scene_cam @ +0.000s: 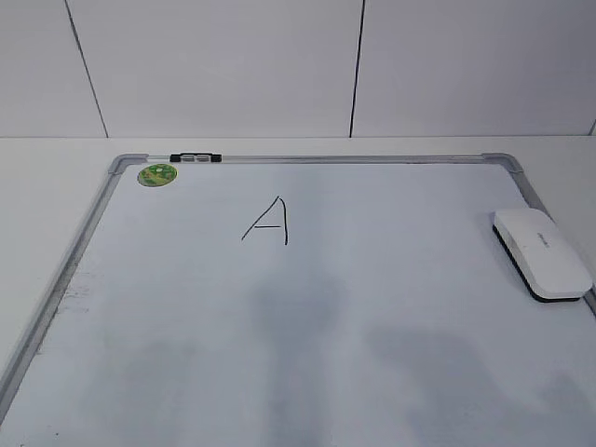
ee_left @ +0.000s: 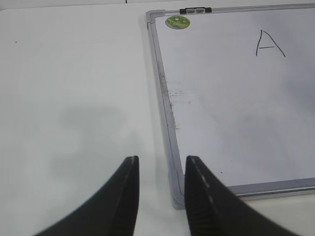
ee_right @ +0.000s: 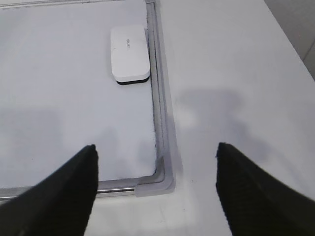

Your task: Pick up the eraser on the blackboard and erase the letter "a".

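Observation:
The white eraser (scene_cam: 543, 252) lies flat on the blackboard (scene_cam: 326, 159) against its right frame, and in the right wrist view the eraser (ee_right: 129, 52) is far ahead of the jaws. The letter "a" is drawn as an angular capital "A" (scene_cam: 268, 222) on the upper middle of the board. My right gripper (ee_right: 156, 150) is open wide and empty over the board's near right corner (ee_right: 156, 183). My left gripper (ee_left: 161, 162) is open and empty over the near left corner (ee_left: 176, 199). Neither gripper appears in the exterior view.
A round green sticker (scene_cam: 157, 174) and a small black-and-silver clip (scene_cam: 196, 157) sit at the board's far left corner. Faint marker smudges (scene_cam: 74, 293) run along the left frame. White table (ee_left: 74, 98) surrounds the board, and a white wall (scene_cam: 223, 65) stands behind it.

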